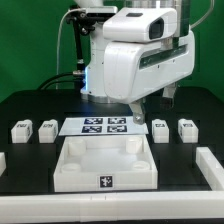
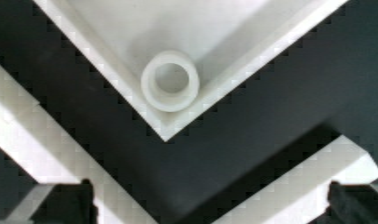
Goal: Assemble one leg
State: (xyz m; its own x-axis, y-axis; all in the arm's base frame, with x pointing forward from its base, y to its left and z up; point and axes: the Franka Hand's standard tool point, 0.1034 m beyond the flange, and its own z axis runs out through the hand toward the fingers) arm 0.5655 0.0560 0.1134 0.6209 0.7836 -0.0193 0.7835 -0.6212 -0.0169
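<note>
**Closest to the lens, the long white frame bar; four legs loose behind it**

Legs first: all four sit on the black desk (image 1: 25, 110), in a row behind the tray, and none of them is in any grip. On the exterior view's left, the outer left leg (image 1: 20, 130) and the inner left leg (image 1: 46, 128) stand side by side. On its right, the inner right leg (image 1: 160, 128) and the outer right leg (image 1: 186, 128) do the same. Between the two pairs lies the marker board (image 1: 106, 125), flat, just behind the tray's back wall.

And there's the end effector (image 1: 136, 112), hanging by the tray's front corner toward the exterior view's right. It is well in front of the inner right leg, not touching it. Over to the wrist view: the fingers (image 2: 47, 203) are spread wide apart and hold nothing (only their blurred tips show). Beneath them is that tray corner with its round socket (image 2: 170, 80).
</note>
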